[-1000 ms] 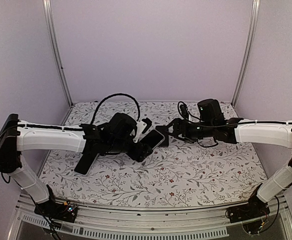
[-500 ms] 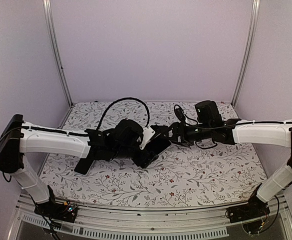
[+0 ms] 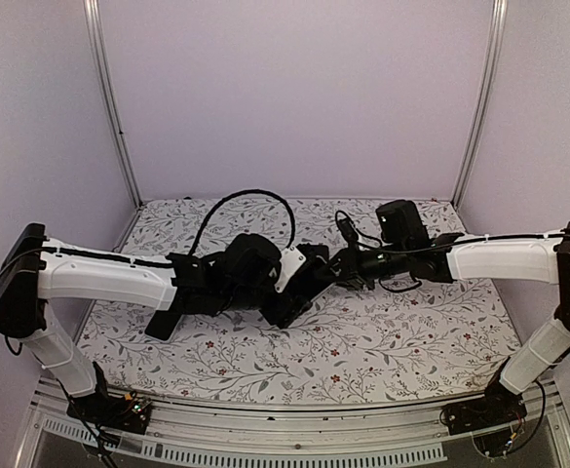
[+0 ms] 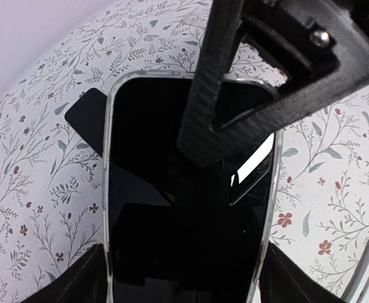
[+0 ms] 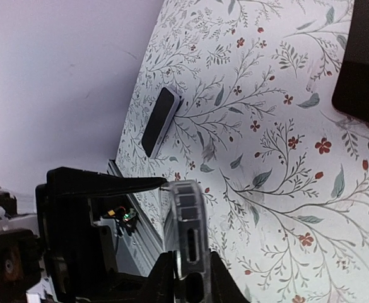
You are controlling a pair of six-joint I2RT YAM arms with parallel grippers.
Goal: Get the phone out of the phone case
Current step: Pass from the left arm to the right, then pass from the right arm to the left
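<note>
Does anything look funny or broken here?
Nothing broken or spilled. The phone case, phone inside, hangs tilted above the flowery cloth between the left gripper and right gripper. A spare black phone lies slantwise on it.

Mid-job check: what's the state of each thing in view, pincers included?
phone case: on the phone, raised off the table.
phone: inside the case, screen dark.
left pincer: gripping the cased phone by its long edges.
right pincer: closed on the case's other end, one finger across the screen.
second phone: lying flat on the table, untouched.
</note>
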